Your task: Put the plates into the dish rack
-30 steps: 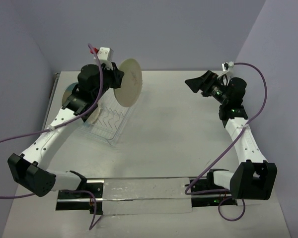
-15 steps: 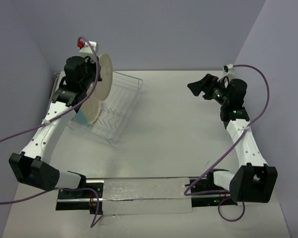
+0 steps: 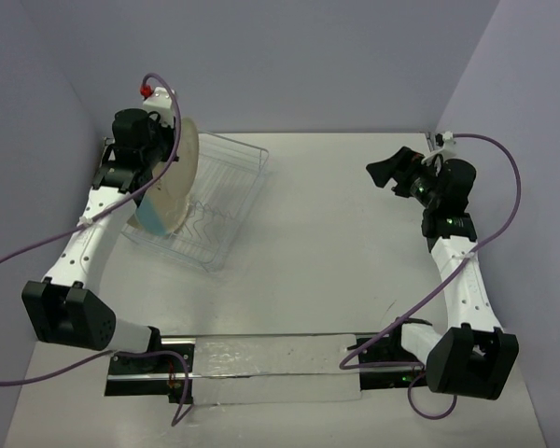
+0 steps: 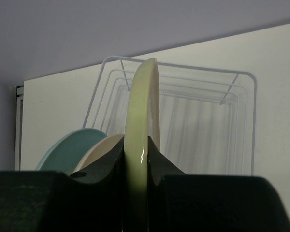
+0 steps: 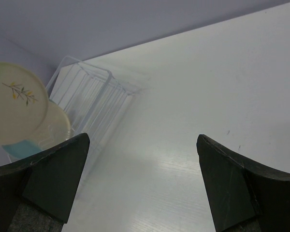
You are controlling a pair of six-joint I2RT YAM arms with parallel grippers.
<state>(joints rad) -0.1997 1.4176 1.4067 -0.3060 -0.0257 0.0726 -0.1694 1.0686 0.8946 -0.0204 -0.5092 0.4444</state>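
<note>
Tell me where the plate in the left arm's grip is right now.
Far left in the top view: the plate stands on edge in the left gripper, at the left side of the dish rack, next to two racked plates.

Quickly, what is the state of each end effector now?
Left end effector: closed on a plate.
Right end effector: open, holding nothing.

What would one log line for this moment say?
left gripper: shut on plate, on edge at dish rack | right gripper: open, empty | racked plates: two
</note>
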